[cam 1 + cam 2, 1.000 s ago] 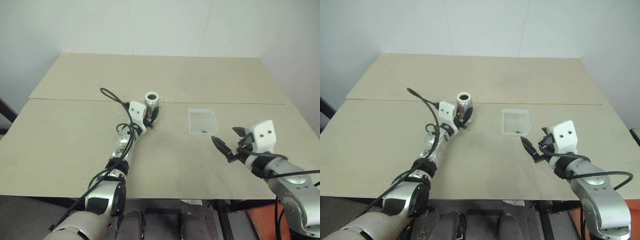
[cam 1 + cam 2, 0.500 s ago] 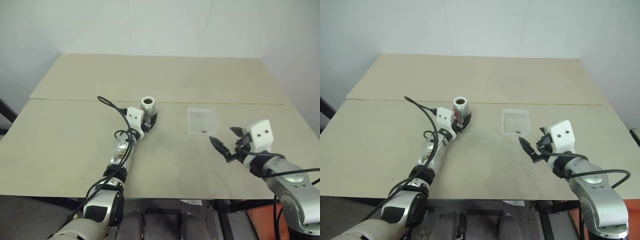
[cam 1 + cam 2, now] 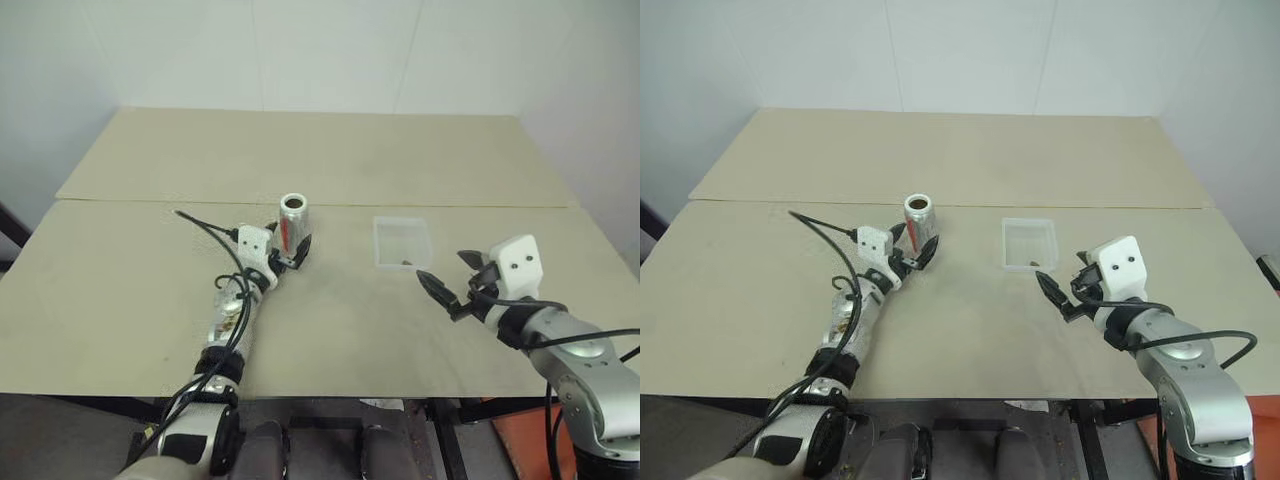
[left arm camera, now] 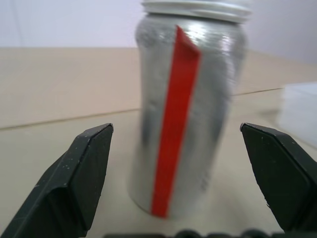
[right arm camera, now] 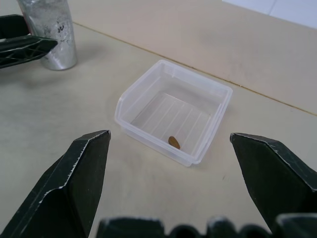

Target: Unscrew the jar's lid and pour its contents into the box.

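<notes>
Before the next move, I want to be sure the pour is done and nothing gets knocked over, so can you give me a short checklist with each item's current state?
1. Jar upright on the table: ok.
2. Jar mouth uncapped: ok, the threaded rim shows bare in the left wrist view.
3. Left gripper let go of the jar: ok, its fingers stand open on either side without touching.
4. Contents in the box: ok, one brown bit lies in it; whether the jar is empty: cannot tell.
5. Right gripper open and holding nothing: ok, it hovers beside the box.
6. Box flat and apart from the jar: ok.
</notes>
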Robot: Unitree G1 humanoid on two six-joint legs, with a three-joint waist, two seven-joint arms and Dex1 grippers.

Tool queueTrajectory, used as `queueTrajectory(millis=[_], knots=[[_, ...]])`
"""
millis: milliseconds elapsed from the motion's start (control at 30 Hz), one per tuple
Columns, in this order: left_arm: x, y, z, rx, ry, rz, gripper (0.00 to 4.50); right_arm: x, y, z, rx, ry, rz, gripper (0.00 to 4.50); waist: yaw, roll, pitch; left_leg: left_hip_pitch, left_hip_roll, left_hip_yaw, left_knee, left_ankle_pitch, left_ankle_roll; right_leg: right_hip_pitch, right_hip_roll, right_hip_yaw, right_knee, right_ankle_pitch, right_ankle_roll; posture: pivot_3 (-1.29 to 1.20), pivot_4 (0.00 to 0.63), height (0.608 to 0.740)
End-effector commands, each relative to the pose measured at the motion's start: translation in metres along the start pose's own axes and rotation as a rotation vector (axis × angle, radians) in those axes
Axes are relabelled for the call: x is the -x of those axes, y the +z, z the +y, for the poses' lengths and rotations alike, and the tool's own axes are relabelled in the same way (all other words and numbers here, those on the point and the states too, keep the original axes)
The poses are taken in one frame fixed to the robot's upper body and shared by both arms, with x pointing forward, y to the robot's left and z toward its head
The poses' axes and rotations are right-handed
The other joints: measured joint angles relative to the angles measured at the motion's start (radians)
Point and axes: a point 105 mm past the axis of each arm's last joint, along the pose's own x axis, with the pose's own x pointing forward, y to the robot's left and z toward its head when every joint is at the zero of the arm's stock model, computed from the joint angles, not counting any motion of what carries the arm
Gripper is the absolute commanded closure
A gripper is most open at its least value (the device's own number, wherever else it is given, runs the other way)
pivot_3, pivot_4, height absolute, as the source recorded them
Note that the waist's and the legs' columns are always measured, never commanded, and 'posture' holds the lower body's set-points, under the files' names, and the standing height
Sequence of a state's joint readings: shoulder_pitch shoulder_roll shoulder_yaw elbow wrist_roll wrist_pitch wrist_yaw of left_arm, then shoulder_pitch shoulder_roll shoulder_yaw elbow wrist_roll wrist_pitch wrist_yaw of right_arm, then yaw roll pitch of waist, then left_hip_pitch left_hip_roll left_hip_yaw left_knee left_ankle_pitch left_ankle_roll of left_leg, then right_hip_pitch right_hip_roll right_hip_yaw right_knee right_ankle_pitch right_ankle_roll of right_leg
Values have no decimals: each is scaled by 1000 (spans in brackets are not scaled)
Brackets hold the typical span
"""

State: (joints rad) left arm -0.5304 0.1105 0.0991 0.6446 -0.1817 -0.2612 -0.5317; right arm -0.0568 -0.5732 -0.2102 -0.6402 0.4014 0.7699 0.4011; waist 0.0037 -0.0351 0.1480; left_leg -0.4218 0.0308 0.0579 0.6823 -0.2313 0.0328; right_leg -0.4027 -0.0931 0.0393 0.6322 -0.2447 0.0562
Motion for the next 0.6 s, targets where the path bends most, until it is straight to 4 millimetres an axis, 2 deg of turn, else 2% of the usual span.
queueTrajectory(millis=[33, 167, 333, 467, 600], knots=[[7, 10, 7, -34, -1, -11, 42, 2, 13, 2, 40, 8, -51, 0, -1, 0, 0, 0, 0, 0, 0, 0, 0, 0, 0, 0, 0, 0, 0, 0, 150, 740], [28, 14, 19, -85, -18, 14, 42, 3, 12, 5, 53, 35, -37, 0, -5, 0, 0, 1, 0, -1, 0, 0, 0, 0, 0, 0, 0, 0, 0, 0, 150, 740], [85, 35, 26, -40, -201, 46, 42, 14, 9, 1, 88, 75, -2, 0, -18, 1, 0, 1, 2, -1, -2, 0, 0, -1, 0, 1, 0, 0, -1, 0, 150, 740], [130, 65, 22, -25, -410, 119, 42, 39, 14, -4, 175, 189, 17, 0, -14, 1, 0, 3, 3, 0, -2, 0, 0, 1, -1, 1, 0, 0, -1, 0, 150, 740], [157, 97, 19, -76, -558, 192, 42, 70, 20, -9, 320, 327, 13, 0, -7, 1, 0, 8, 4, 0, -2, 0, -1, 7, -1, 0, -2, -1, -2, 0, 150, 740]])
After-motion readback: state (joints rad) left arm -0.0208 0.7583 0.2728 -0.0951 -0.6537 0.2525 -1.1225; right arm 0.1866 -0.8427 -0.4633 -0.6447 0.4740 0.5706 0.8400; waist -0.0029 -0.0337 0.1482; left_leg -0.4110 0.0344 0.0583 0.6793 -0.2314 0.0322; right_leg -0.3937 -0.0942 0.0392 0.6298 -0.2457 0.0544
